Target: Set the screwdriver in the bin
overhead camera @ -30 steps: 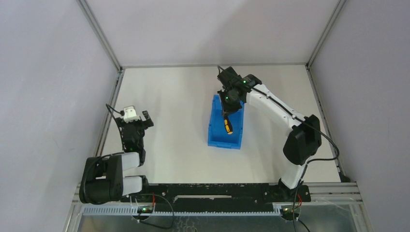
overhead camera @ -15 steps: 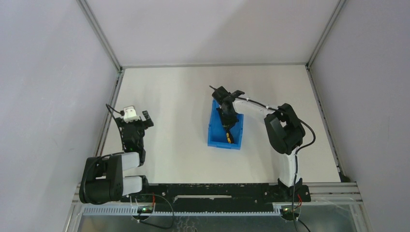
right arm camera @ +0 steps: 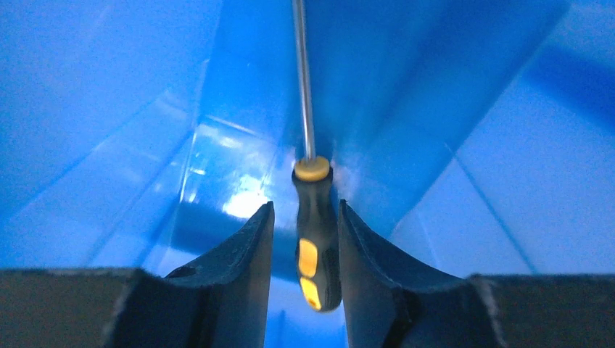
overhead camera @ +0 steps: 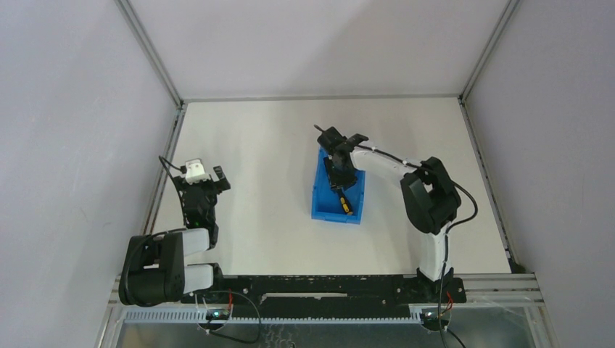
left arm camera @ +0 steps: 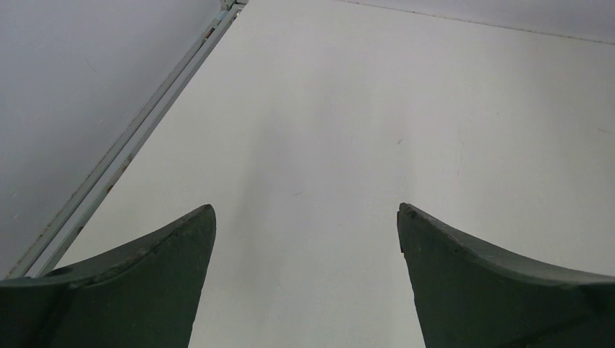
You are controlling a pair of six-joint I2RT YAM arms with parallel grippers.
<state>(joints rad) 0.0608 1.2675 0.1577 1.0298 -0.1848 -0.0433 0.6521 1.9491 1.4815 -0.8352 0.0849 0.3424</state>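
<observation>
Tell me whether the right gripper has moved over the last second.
Yes. The right gripper has come down from above the bin's far end into the bin, toward its near wall.

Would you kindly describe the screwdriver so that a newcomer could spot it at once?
On the white table, find the bright blue bin near the centre. Inside it, between the fingers of the right hand, is the screwdriver: the only yellow-and-black thing there, with a thin metal shaft.

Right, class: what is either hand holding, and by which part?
Left hand holds nothing. Right hand straddles the yellow-and-black screwdriver at its handle; contact cannot be told.
</observation>
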